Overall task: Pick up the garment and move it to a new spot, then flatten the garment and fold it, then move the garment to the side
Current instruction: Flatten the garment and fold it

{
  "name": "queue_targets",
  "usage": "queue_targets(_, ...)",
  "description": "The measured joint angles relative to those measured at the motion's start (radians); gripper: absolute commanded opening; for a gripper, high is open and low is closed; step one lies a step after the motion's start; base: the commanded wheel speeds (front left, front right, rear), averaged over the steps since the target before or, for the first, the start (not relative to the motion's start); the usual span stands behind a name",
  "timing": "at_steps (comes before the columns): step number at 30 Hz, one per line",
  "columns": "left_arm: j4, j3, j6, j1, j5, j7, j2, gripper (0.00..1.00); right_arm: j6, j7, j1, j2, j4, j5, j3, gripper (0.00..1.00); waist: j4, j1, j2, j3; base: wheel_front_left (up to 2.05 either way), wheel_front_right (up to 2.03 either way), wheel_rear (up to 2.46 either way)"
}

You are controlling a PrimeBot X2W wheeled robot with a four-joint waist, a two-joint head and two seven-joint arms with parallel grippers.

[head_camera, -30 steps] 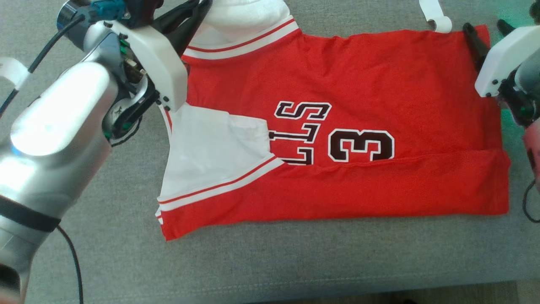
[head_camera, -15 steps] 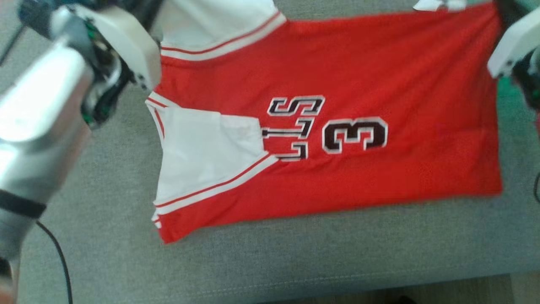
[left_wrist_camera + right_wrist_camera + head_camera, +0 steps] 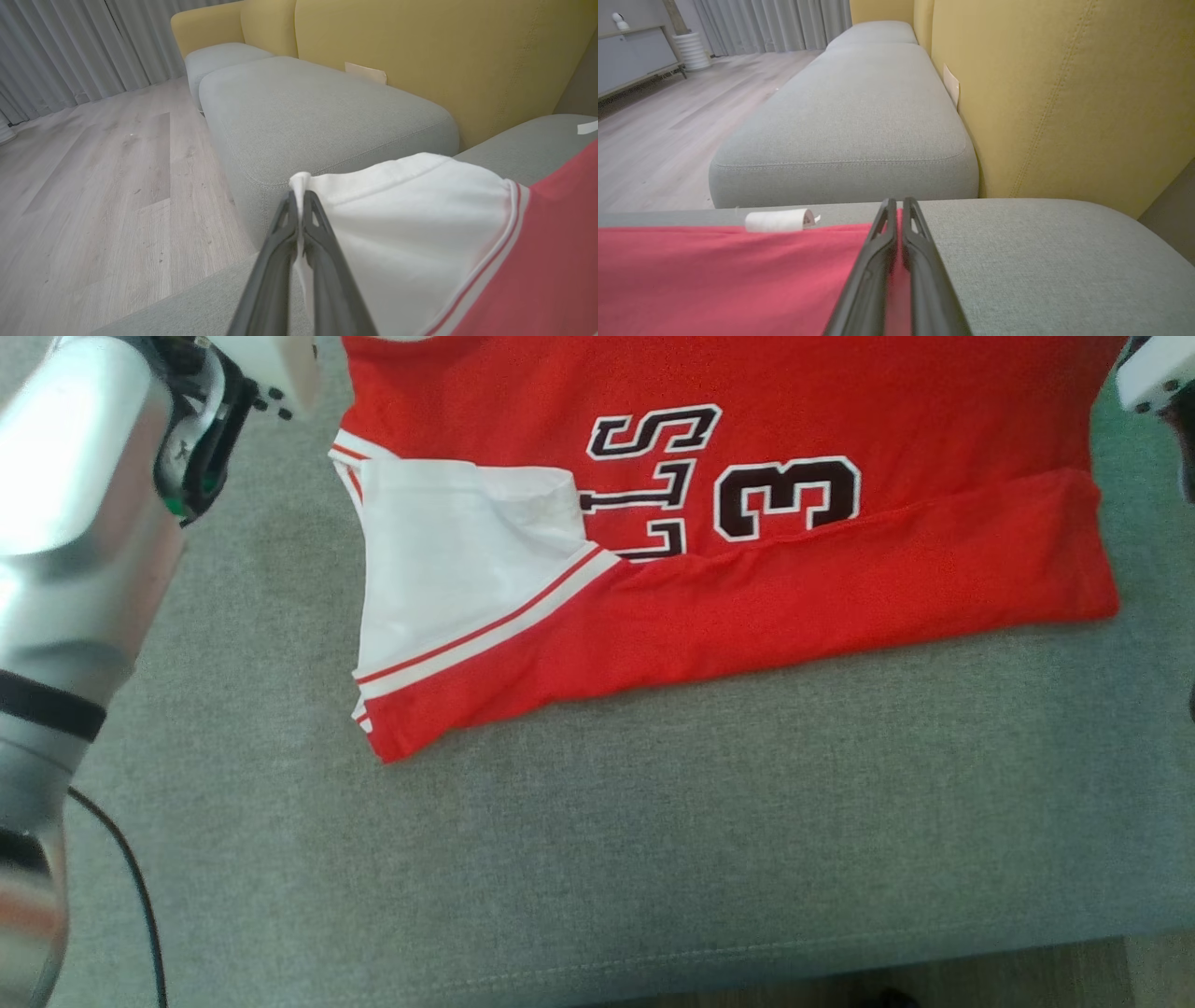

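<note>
A red jersey (image 3: 887, 579) bearing a 3 lies partly folded on a grey sofa cushion (image 3: 653, 859); the left claw (image 3: 301, 205) is pinched tight on the edge of its white sleeve (image 3: 411, 224); the right claw (image 3: 899, 207) is clamped on the red edge at the opposite end; a yellow backrest (image 3: 1064, 93) rises behind.

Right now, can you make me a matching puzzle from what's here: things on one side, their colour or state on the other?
1. left jaws
2. right jaws
3. sofa back
4. floor

A. yellow
B. shut on the white sleeve
C. pale wood
D. shut on the red edge of the garment

Pairs: 1-B, 2-D, 3-A, 4-C
</note>
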Motion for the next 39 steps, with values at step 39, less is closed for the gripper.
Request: queue_targets(39, -0.634, -0.18, -0.017, 0.595, -0.161, 0.311, 0.302, 0.0, 0.0, 0.312, 0.485, -0.222, -0.275, 0.312, 0.28, 0.0, 0.026, -0.0001, 0.0001, -0.251, 0.0, 0.0, 0.0)
